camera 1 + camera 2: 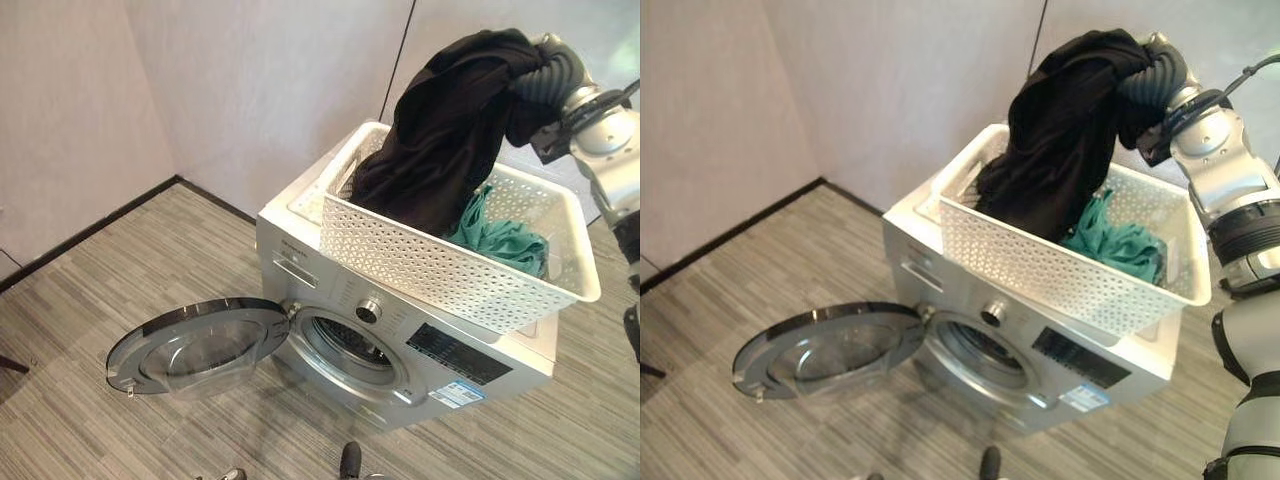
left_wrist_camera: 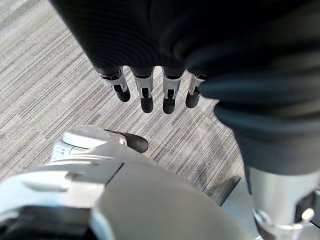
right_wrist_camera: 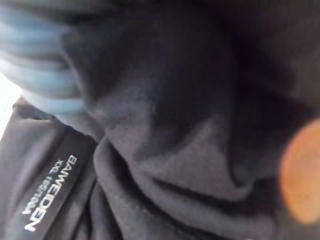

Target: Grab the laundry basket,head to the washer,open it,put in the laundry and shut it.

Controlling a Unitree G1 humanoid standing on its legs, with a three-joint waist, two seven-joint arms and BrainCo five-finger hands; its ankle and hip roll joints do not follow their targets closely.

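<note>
— So where's the laundry?
— A black garment (image 1: 450, 120) hangs limp above the basket (image 1: 440, 262) on the washer (image 1: 400, 360), bunched over the right hand (image 1: 560, 70); I cannot tell how its fingers sit. A teal garment (image 1: 505, 240) lies inside.
— How will it handle?
— Soft, light, prone to drape; probably best gathered mid-bundle. Left hand (image 2: 155, 90) relaxed, holding nothing. Washer door (image 1: 195, 345) open.
</note>
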